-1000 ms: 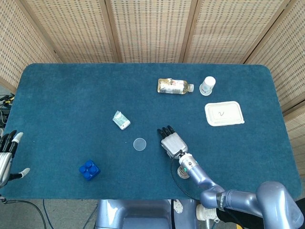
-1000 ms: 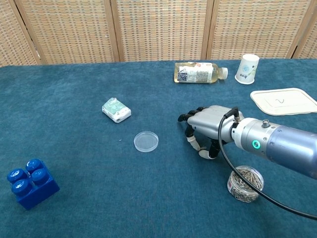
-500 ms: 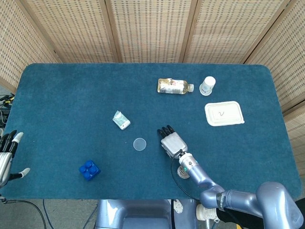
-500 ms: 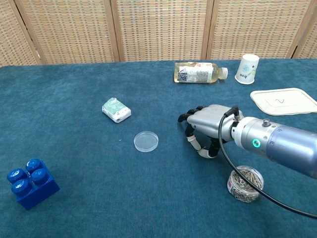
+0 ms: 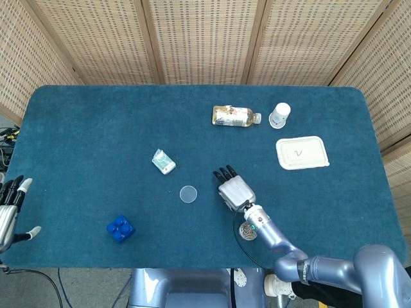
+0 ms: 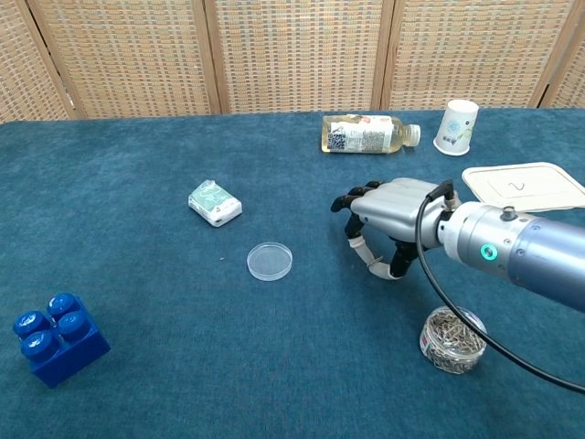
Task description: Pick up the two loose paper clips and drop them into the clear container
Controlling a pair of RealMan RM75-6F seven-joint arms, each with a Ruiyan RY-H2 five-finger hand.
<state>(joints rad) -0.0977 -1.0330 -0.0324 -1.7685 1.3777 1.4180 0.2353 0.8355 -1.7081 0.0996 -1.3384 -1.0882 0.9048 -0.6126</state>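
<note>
On the white tray [image 5: 302, 153] reads "2"; right hand [image 6: 388, 212] is down at the table top, fingers curled, empty.

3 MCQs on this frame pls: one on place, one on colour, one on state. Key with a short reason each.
1. Where is the jar of paper clips?
A. beside the cup
B. near the front edge, below the right forearm
C. on the tray

2. What colour is the toy brick?
A. red
B. blue
C. yellow

3. How is the bottle?
A. upright
B. lying on its side
C. held by a hand

Key: 1 B, it sits close to the camera under the arm. 2 B, plainly blue. 3 B, it lies flat, with the right hand well short of it.
</note>
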